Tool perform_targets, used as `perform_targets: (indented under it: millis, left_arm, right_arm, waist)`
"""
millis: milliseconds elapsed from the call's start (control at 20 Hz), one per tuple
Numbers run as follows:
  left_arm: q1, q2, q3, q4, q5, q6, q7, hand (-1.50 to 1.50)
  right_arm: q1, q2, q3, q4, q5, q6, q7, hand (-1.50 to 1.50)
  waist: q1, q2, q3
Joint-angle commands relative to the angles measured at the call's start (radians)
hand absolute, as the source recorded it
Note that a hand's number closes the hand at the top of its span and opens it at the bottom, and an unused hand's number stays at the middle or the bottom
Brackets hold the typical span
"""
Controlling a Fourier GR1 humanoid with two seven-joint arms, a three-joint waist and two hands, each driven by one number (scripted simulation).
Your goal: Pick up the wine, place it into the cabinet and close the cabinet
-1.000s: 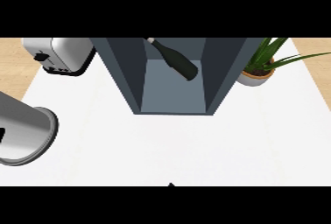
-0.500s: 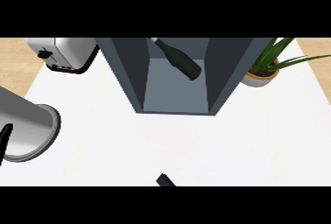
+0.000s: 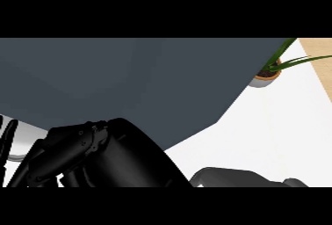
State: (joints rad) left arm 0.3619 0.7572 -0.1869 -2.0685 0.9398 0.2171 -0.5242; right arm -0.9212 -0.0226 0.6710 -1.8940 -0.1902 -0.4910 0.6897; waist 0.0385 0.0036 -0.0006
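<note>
The dark grey cabinet [image 3: 142, 83] fills most of the head view, showing only a flat closed-looking face. The wine is nowhere in sight. A large black hand, my right hand [image 3: 91, 158], rises very close at the lower left in front of the cabinet; its fingers overlap each other and I cannot make out their pose. Part of a grey forearm [image 3: 240, 178] shows at the bottom right. At the far left edge a straight black finger of my left hand [image 3: 8, 140] stands in front of a silver metal canister.
A potted plant [image 3: 269, 74] stands at the cabinet's right, at the back of the white counter [image 3: 279, 132]. A wooden strip [image 3: 321, 57] borders the counter at the top right.
The cabinet now covers most of the view, hiding its open inside, the wine and the toaster. My right hand has come up from the bottom edge to loom at the lower left.
</note>
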Motion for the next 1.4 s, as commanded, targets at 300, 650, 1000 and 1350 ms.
perform_targets:
  millis: [300,650,1000,1350]
  left_arm:
    - [-0.036,-0.027,0.028,-0.014,-0.010,0.027,0.065,-1.50]
    - [-0.052,-0.072,0.028,0.083,-0.063,-0.047,0.034,-1.50]
    - [-0.059,-0.072,0.042,0.031,-0.078,-0.010,0.078,-1.50]
    - [-0.051,-0.081,0.038,-0.008,-0.074,0.016,0.096,-1.50]
  right_arm:
    - [-0.283,0.022,-0.123,0.445,0.029,0.049,-0.173,1.50]
    - [-0.274,0.009,-0.304,0.675,-0.028,0.227,-0.315,1.50]
    - [-0.268,-0.033,-0.345,0.769,-0.050,0.286,-0.418,1.50]
    - [-0.301,-0.103,-0.338,0.889,-0.033,0.315,-0.482,1.50]
  waist:
    - [-0.012,-0.001,0.000]
    - [-0.020,0.002,0.000]
    - [-0.022,0.003,0.000]
    - [-0.009,0.009,-0.001]
